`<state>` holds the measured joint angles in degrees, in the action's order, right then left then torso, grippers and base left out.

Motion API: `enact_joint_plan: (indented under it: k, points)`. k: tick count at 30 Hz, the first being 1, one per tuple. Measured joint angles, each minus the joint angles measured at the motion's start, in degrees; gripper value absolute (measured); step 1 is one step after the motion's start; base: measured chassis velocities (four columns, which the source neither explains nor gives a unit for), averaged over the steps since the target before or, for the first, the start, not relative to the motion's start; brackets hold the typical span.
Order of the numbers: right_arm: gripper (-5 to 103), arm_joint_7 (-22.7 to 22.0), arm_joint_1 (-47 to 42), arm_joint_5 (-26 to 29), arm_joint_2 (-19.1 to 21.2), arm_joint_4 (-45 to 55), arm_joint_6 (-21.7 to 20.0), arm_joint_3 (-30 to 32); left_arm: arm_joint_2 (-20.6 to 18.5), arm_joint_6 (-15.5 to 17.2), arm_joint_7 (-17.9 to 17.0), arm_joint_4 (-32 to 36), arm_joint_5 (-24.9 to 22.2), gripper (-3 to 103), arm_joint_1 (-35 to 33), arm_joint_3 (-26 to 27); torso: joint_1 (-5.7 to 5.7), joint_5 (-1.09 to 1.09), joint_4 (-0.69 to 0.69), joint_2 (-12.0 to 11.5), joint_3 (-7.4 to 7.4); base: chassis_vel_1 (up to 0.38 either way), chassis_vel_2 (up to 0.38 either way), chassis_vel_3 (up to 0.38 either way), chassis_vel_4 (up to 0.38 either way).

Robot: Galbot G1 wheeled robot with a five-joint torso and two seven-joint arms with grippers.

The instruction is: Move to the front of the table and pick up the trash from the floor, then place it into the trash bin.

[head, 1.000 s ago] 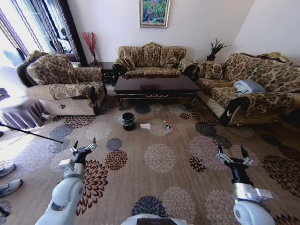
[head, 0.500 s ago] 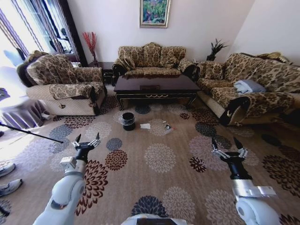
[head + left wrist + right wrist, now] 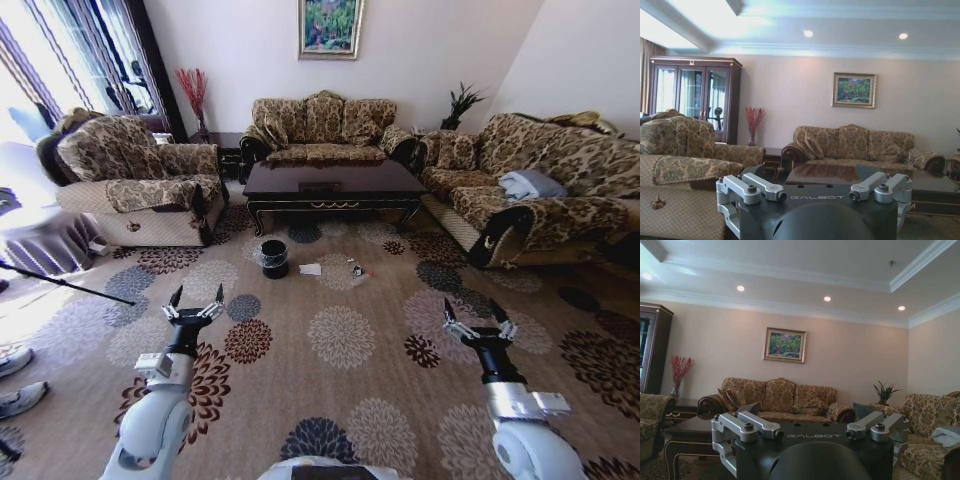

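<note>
The long dark table (image 3: 330,183) stands ahead in front of the far sofa, and its top also shows in the left wrist view (image 3: 840,175). On the patterned floor (image 3: 340,335) before it lies the trash: a white napkin (image 3: 310,268) and a small bottle (image 3: 357,270). Just left of the napkin stands the black trash bin (image 3: 274,257). My left gripper (image 3: 198,300) is held open above the carpet at lower left. On the lower right my right gripper (image 3: 472,318) is open too. Both hold nothing and are well short of the trash.
An armchair (image 3: 140,180) sits left of the table, a sofa (image 3: 325,125) behind it and a long sofa (image 3: 540,185) on the right. A cloth-covered side table (image 3: 40,235), a thin black rod (image 3: 60,282) and shoes (image 3: 15,380) lie at far left.
Both arms have swung inward: the left gripper moved right, the right gripper moved left and a little forward. The room and the trash hold the same place in view.
</note>
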<state>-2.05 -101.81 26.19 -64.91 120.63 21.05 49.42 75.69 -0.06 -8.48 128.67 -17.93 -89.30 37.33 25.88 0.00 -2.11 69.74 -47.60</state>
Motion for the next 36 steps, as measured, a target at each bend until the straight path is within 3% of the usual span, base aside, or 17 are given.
enact_joint_plan:
  k: [8,23,36]
  points:
    - [100,0.8,0.3,-0.8,-0.4,-0.7,0.5,0.1,0.0,0.9,-2.4,-0.4,2.2,100,0.0,1.4,0.0,0.0,0.0,0.0,0.0,0.0,0.0,0.0,0.0]
    - [100,1.9,0.0,-1.2,-1.6,-0.7,1.3,0.3,0.8,1.0,-4.4,-0.7,1.7,100,0.2,1.1,-0.04,-0.01,0.0,-0.1,0.02,0.0,0.0,0.0,0.0]
    - [100,1.6,-0.1,-1.0,-2.6,-0.7,1.4,-0.2,0.6,1.0,-4.5,-0.5,2.2,100,0.0,1.2,-1.82,0.0,0.0,-4.0,2.16,0.0,0.0,0.0,0.0]
